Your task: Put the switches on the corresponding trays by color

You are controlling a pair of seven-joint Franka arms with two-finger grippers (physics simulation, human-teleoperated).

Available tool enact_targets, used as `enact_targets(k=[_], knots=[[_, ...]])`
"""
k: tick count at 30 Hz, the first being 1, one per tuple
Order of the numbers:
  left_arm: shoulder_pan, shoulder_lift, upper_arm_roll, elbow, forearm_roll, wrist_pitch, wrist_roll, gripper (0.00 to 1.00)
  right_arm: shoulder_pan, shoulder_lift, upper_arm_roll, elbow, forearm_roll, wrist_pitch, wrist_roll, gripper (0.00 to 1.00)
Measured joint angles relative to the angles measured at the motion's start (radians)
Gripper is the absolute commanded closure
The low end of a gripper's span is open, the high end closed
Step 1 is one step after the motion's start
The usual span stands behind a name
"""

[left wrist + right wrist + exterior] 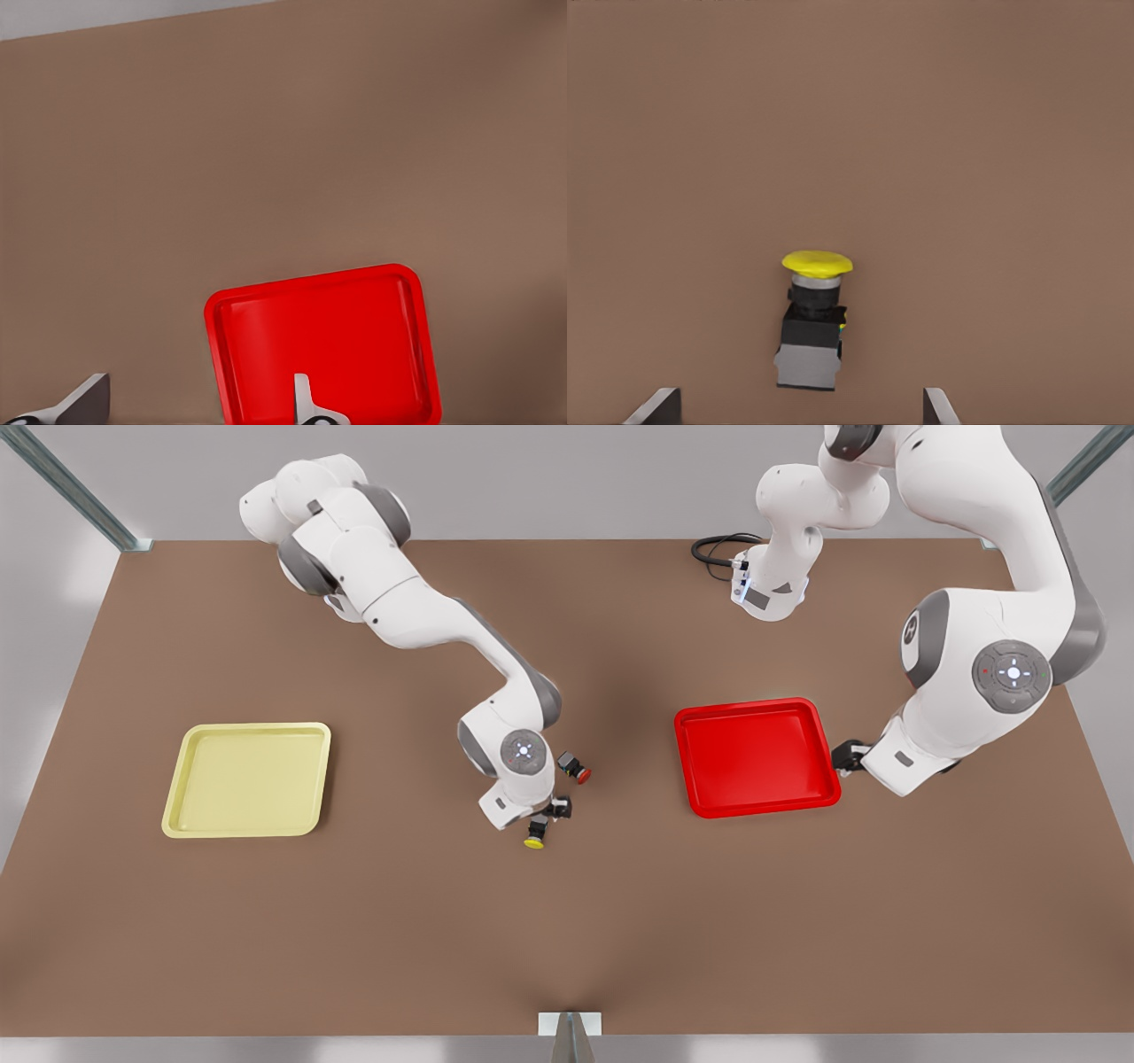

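Note:
The yellow-capped switch (534, 837) lies on its side on the brown table near the middle. My right gripper (547, 815) hovers right over it. In the right wrist view the switch (812, 336) lies just ahead of the open gripper (799, 409), whose fingertips (660, 405) stand wide apart. A red-capped switch (576, 767) lies close by, toward the red tray (753, 757). My left gripper (846, 755) waits open at that tray's edge on the front view's right; its wrist view shows the red tray (328, 345) ahead of the gripper (199, 409). The pale yellow tray (248, 779) sits on the front view's left.
A black cable (718, 549) coils at the table's back edge near an arm base. A small metal bracket (570, 1027) stands at the front edge. Bare brown table (567, 939) stretches between and in front of the trays.

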Motion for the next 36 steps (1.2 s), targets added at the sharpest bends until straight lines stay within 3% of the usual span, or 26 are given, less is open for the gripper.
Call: enact_targets(k=[11, 14, 17, 19, 36], knots=[[0.001, 0.019, 0.0, 0.0, 0.0, 0.011, 0.0, 0.0, -0.003, 0.098, 0.007, -0.009, 0.0, 0.121, 0.044, 0.0], [0.001, 0.019, 0.0, 0.0, 0.0, 0.011, 0.0, 0.0, -0.008, 0.1, 0.011, -0.011, 0.009, 0.119, 0.043, 0.04], [0.001, 0.019, 0.001, 0.0, 0.0, 0.011, 0.0, 0.0, -0.008, 0.101, 0.011, -0.009, 0.012, 0.112, 0.043, 0.27], [0.0, 0.019, 0.004, 0.0, 0.0, 0.011, 0.0, 0.0, -0.008, 0.1, 0.009, -0.009, 0.015, 0.109, 0.043, 0.34], [0.001, 0.018, 0.009, 0.0, 0.0, 0.011, 0.002, 0.0, -0.006, 0.1, 0.014, -0.008, 0.012, 0.109, 0.052, 0.4]])
